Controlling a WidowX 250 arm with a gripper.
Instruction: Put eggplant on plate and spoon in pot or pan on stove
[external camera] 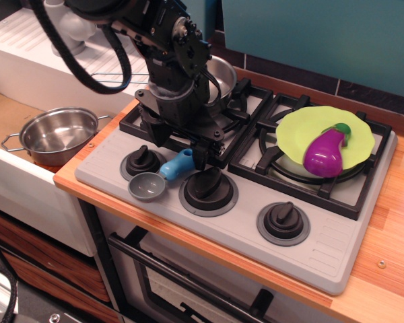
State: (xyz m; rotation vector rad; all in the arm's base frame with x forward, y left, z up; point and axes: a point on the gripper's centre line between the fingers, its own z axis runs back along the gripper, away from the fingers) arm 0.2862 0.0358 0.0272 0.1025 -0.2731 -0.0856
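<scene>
1 finger of the spread, empty hand [177, 149] sits at the spoon [163, 175] handle's tip, so closing could flick it off the stove [323, 249].

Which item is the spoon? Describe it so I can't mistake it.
Find the grey stove and its row of three black knobs along the front. The spoon lies between the left knob and the middle knob, just below the end effector. It alone has a light-blue handle and a round grey bowl.
</scene>
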